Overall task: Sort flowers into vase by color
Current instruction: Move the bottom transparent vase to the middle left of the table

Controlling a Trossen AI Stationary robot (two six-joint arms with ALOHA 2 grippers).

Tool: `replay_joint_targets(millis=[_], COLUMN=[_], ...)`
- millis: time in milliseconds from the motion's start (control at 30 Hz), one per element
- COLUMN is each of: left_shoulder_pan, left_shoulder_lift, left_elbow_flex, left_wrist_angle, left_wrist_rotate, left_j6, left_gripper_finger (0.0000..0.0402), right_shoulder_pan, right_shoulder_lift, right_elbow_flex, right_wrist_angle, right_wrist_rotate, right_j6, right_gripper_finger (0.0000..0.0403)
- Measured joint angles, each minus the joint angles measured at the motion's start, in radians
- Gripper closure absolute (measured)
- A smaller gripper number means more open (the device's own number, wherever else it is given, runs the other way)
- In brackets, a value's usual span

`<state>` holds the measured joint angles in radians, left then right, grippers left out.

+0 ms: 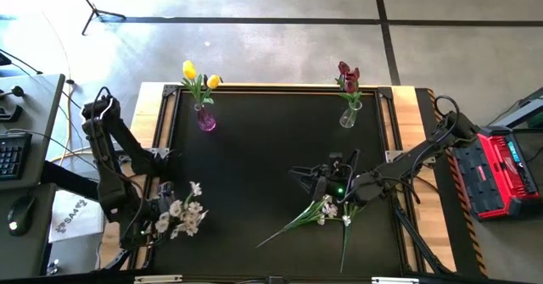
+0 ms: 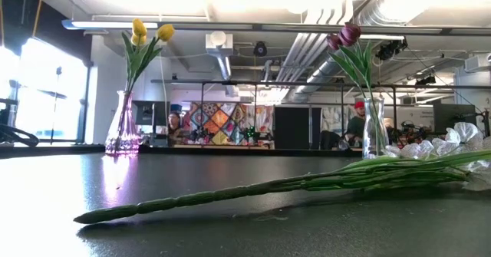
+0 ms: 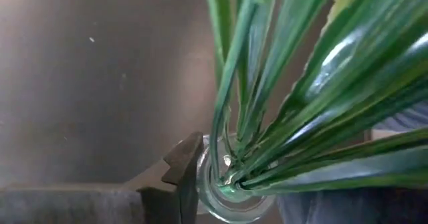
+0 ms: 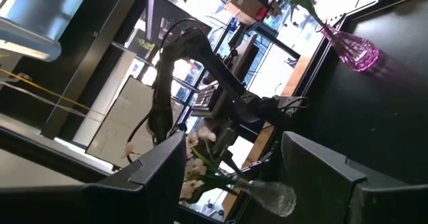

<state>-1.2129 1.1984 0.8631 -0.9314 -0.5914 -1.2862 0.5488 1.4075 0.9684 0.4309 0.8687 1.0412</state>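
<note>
So the left gripper [image 1: 161, 206] is way out at the table's left edge, down at a small clear glass vase [image 3: 231, 190] stuffed with white-blossom sprays [image 1: 182, 216]. In the left wrist view one dark finger [image 3: 184, 167] sits right against the vase rim with the green stems fanning out past it. I honestly can't tell how wide the jaws are or whether they've got hold of the vase.

The right gripper [image 1: 312, 182] hovers with its fingers spread wide and nothing in them, just above a loose white spray [image 1: 327, 209] lying flat on the black table [image 1: 271, 148]. Its long stem runs away from the gripper toward the table's front edge.

Well beyond both grippers, the yellow tulips [image 1: 199, 76] sit in a purple vase [image 1: 205, 119] and the dark red tulips [image 1: 348, 76] in a clear one [image 1: 348, 114].

My guess on handling: these fakes look light, the stems springy and a bit slick, and the blossoms floppy. I'd pinch the stem mid-length, closer to the heads, so it doesn't droop. The glass vases look tippy too.
</note>
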Motion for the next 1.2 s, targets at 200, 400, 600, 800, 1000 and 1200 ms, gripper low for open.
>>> replay_joint_targets(millis=[200, 400, 600, 800, 1000, 1200], left_shoulder_pan=[0.116, 0.255, 0.361, 0.389, 0.381, 0.379], left_shoulder_lift=[0.0, 0.0, -0.001, -0.001, -0.009, -0.058], left_elbow_flex=[0.0, 0.0, 0.0, 0.0, 0.0, 0.007], left_wrist_angle=[0.0, 0.027, 0.114, 0.126, 0.13, 0.117], left_wrist_rotate=[-0.005, 0.032, 0.126, 0.143, 0.141, 0.137], left_j6=[0.096, 0.179, 0.274, 0.274, 0.248, 0.242], left_gripper_finger=[0.0261, 0.0258, 0.0258, 0.0256, 0.0236, 0.0194], right_shoulder_pan=[0.0, 0.0, 0.002, 0.002, 0.001, -0.006], right_shoulder_lift=[0.0, 0.0, 0.0, 0.0, -0.001, -0.001], right_elbow_flex=[0.0, 0.0, 0.0, 0.0, 0.0, 0.0], right_wrist_angle=[0.0, 0.0, 0.0, 0.0, -0.065, -0.285], right_wrist_rotate=[-0.017, -0.051, -0.075, -0.104, -0.106, -0.053], right_j6=[0.0, 0.002, 0.005, 0.005, 0.061, 0.294], right_gripper_finger=[0.0167, 0.0167, 0.0167, 0.0167, 0.0167, 0.0167])
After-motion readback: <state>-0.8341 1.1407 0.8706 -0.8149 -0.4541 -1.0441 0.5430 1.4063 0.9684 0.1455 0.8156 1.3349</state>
